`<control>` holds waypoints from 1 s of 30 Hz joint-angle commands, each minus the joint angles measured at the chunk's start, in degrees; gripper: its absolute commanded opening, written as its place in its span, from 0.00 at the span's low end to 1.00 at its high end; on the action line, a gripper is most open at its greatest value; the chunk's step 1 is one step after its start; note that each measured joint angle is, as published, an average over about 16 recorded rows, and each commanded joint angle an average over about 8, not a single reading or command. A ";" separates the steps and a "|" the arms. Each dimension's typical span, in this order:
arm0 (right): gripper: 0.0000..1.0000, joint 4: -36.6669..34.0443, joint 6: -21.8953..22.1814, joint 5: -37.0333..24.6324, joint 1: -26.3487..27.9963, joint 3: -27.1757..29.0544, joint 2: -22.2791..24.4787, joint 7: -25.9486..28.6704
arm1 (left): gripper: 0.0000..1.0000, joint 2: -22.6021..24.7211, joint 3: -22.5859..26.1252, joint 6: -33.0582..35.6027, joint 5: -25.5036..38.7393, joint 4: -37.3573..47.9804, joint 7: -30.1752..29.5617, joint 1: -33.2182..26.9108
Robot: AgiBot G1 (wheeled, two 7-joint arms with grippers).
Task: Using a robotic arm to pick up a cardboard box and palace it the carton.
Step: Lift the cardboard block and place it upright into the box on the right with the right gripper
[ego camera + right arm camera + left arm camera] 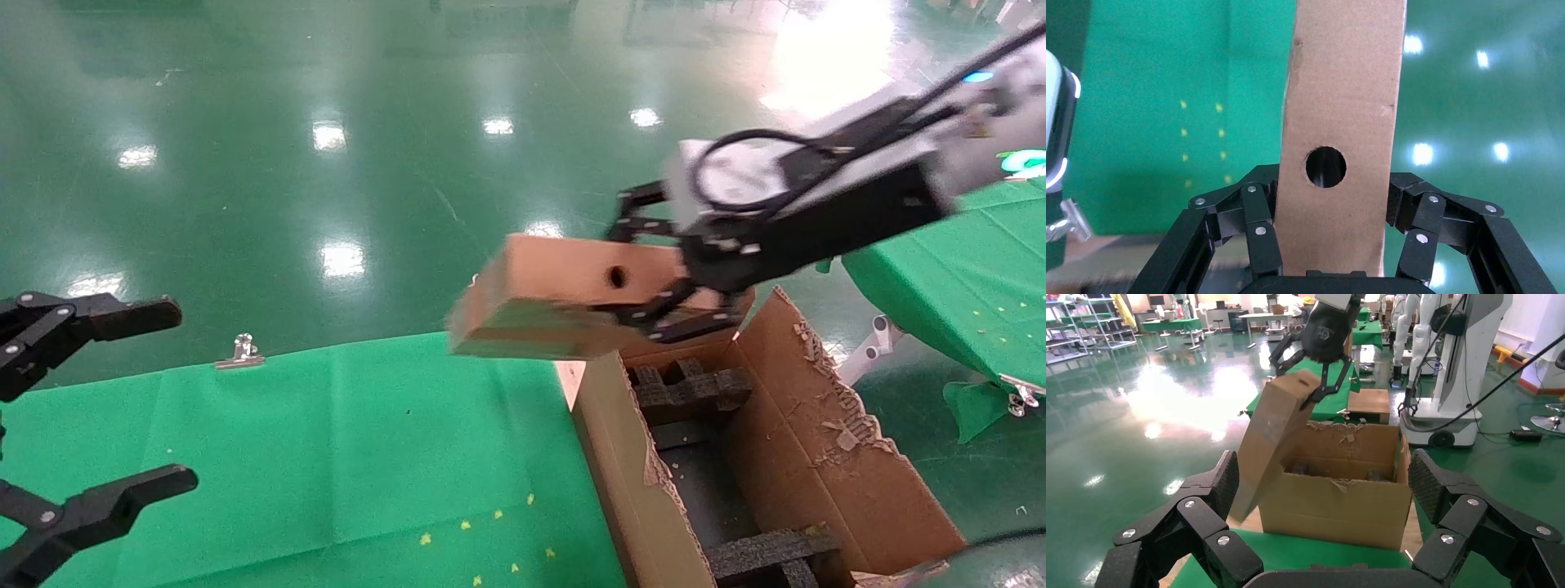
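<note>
My right gripper (644,269), on the robotic arm (817,204) reaching in from the right, is shut on the small brown cardboard box (556,294). The box has a round hole in one face. It hangs tilted in the air over the far left corner of the carton (825,441), which has torn flaps. In the right wrist view the fingers (1260,226) clamp both sides of the box (1340,104). In the left wrist view the box (1272,435) slants down beside the carton (1340,502). My left gripper (122,400) is open and empty at the left.
The carton stands at the right end of a table covered in green cloth (327,457) and holds black foam dividers (695,384). A metal clip (241,351) grips the table's far edge. Another green table (964,278) stands at the right. Shiny green floor lies beyond.
</note>
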 commanded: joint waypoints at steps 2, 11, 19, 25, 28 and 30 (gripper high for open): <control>0.00 -0.58 -0.05 1.23 2.11 -2.73 3.32 -0.65 | 1.00 0.00 0.00 0.00 0.00 0.00 0.00 0.00; 0.00 -0.76 0.03 -0.37 8.12 -11.77 13.85 -0.90 | 1.00 0.00 0.00 0.00 0.00 0.00 0.00 0.00; 0.00 -2.71 0.58 -1.30 10.44 -17.09 20.76 -0.72 | 1.00 0.00 0.00 0.00 0.00 0.00 0.00 0.00; 0.00 -3.70 1.25 0.16 11.20 -18.51 22.89 -0.25 | 1.00 -0.01 0.00 -0.02 -0.01 0.01 0.00 0.01; 0.00 -3.79 1.44 0.37 11.33 -18.71 23.10 -0.24 | 1.00 -0.01 -0.01 -0.03 -0.01 0.01 0.01 0.01; 0.00 -3.81 1.64 0.47 11.20 -18.74 23.00 -0.10 | 1.00 -0.01 -0.01 -0.03 -0.01 0.01 0.01 0.01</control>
